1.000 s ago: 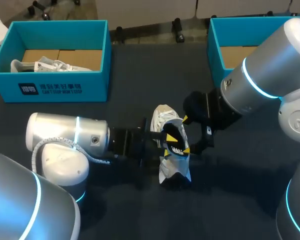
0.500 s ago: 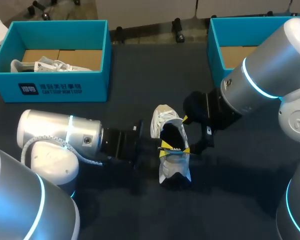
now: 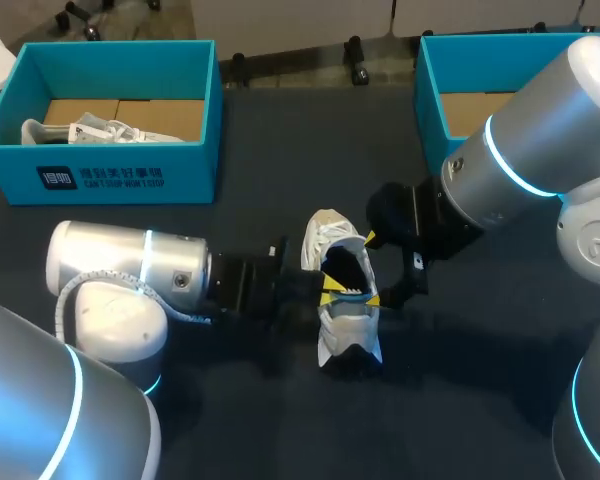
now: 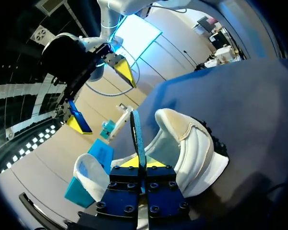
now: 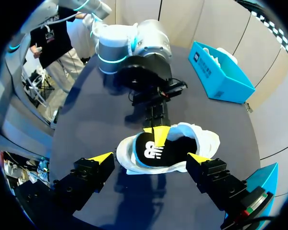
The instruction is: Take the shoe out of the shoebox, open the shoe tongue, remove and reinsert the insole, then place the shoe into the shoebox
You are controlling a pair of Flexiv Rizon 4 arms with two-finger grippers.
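Pinching the insole (image 4: 136, 135) edge-on, our left gripper (image 4: 140, 162) sat at the shoe's (image 3: 346, 332) opening. We noted the shoe lying on the table (image 3: 250, 130), our right gripper (image 5: 151, 157) spread wide astride it.

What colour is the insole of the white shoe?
The insole is black with a blue edge; right wrist view shows it best.
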